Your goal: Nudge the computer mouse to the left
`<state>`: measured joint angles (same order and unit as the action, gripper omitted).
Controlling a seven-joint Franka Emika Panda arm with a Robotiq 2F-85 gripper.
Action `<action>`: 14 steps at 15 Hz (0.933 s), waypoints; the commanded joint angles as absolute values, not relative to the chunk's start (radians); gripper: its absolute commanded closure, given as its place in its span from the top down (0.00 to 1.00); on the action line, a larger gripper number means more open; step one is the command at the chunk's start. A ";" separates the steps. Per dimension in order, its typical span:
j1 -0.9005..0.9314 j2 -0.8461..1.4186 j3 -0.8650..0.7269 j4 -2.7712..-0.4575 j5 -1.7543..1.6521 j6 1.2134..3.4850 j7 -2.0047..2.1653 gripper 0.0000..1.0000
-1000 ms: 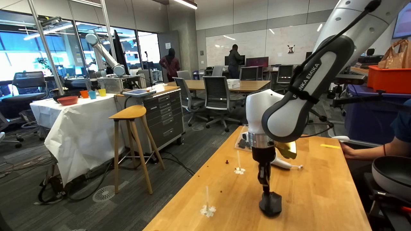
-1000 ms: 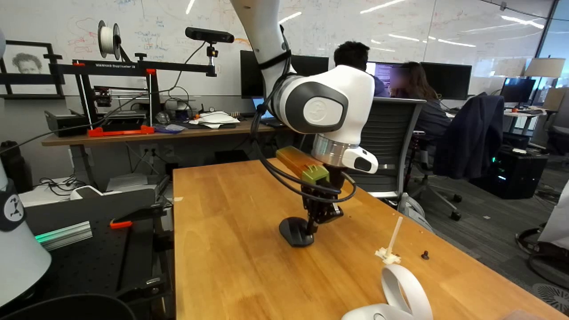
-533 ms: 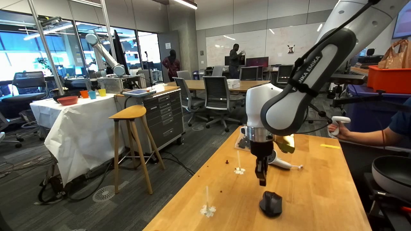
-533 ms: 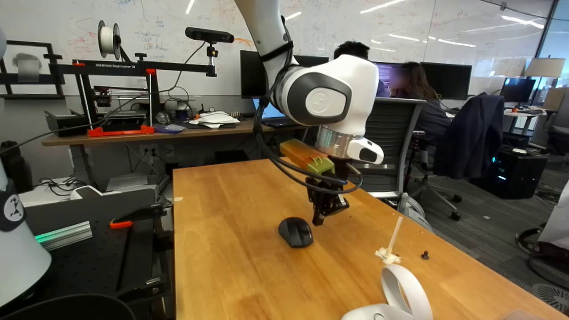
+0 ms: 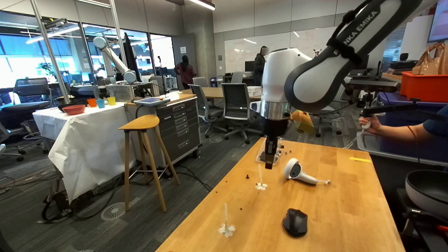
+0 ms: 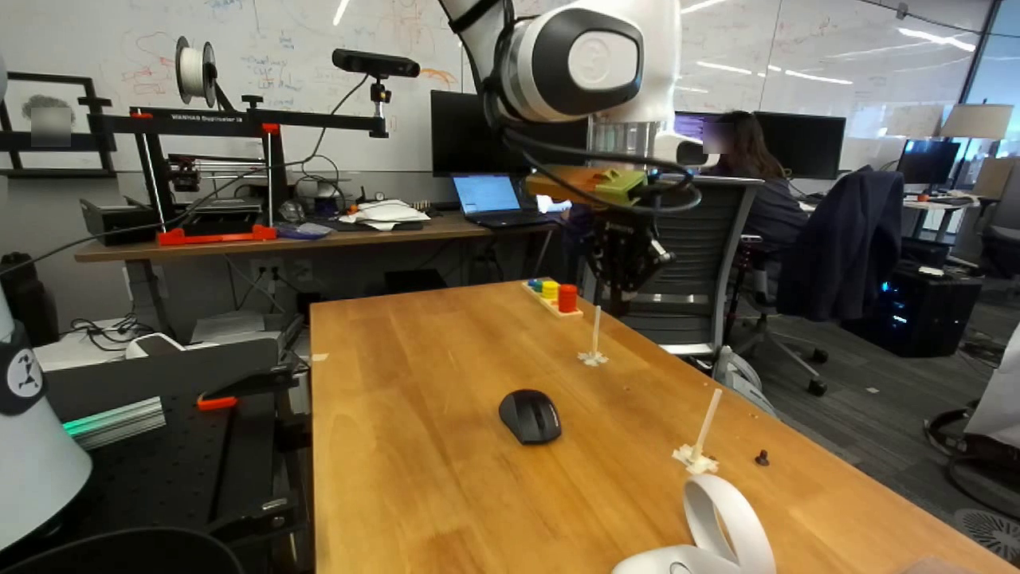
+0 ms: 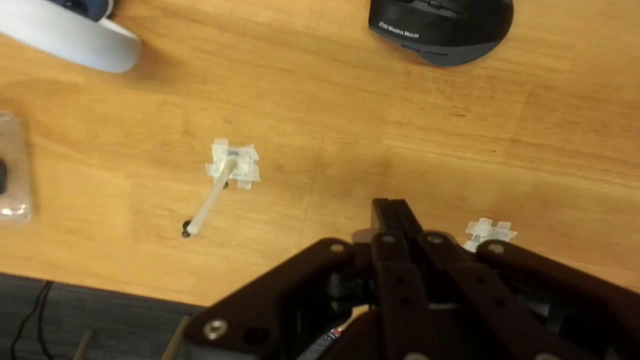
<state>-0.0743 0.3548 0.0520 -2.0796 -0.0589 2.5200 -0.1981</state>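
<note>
The mouse point(image 6: 531, 418) is black, the table point(image 6: 414, 486) grained honey-brown.

Wood tabletop point(image 6: 414, 375). Directly on it: black computer mouse point(image 5: 295, 223), white controller point(image 5: 306, 177) well apart from it, two pale rods point(image 6: 708, 422) upright with taped bases, clear tray point(image 7: 20, 165), coloured stacking toy point(image 6: 553, 296), small dark screw-like bit point(image 6: 763, 458), yellow strip point(image 5: 359, 159) near one edge.

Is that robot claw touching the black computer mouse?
Apart. The wrist view shows a stretch of tabletop between the closed gripper and the computer mouse.

"Wireless Mouse" on computer mouse point(image 7: 442, 29), "NKA EMIKA" on robot arm point(image 5: 320, 82), "WANHAO Duplicator" on printer frame point(image 6: 209, 123)
</note>
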 commanded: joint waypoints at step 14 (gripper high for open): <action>-0.057 0.014 0.014 -2.052 -0.071 2.249 -0.416 0.31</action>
